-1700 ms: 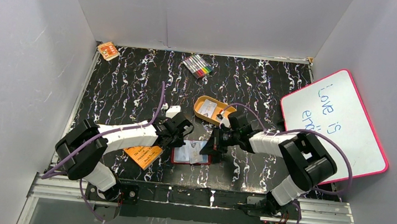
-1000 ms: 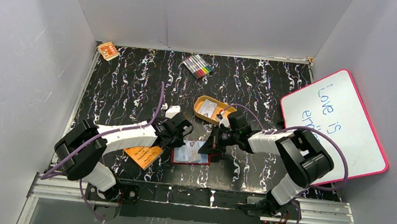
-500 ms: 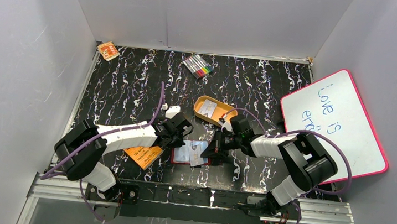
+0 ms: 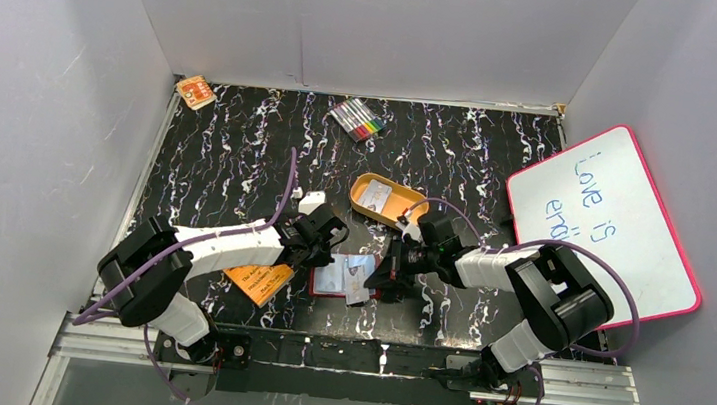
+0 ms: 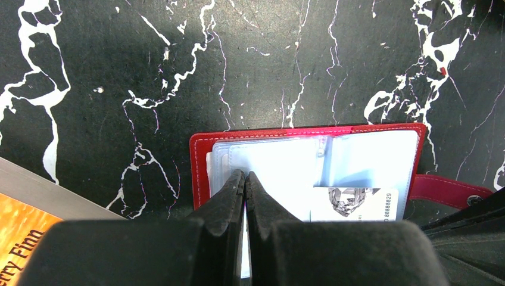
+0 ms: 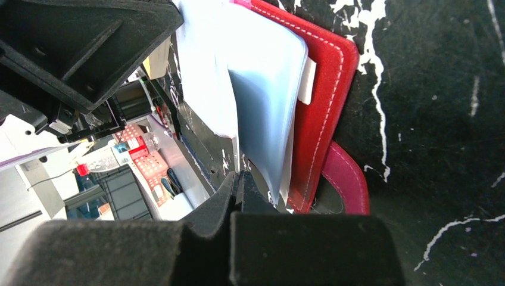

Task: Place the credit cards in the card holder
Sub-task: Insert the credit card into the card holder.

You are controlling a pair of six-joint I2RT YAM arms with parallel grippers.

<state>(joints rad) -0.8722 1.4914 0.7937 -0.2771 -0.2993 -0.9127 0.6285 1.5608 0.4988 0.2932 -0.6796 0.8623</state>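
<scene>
The red card holder (image 4: 329,290) lies open on the black mat, its bluish-clear pockets up; it also shows in the left wrist view (image 5: 199,173) and the right wrist view (image 6: 324,101). My left gripper (image 4: 322,247) (image 5: 245,174) is shut on a clear pocket leaf at the holder's left half. My right gripper (image 4: 385,272) (image 6: 238,176) is shut on a pale credit card (image 4: 359,281) with a face print (image 5: 354,204), which lies at the holder's right pockets by the snap tab (image 5: 443,186). Another credit card (image 4: 375,196) lies in the tin.
An orange-tan oval tin (image 4: 404,210) stands just behind the grippers. An orange booklet (image 4: 262,281) lies left of the holder. A marker pack (image 4: 357,118) and a small orange box (image 4: 195,91) are at the back. A pink-framed whiteboard (image 4: 604,223) leans at the right.
</scene>
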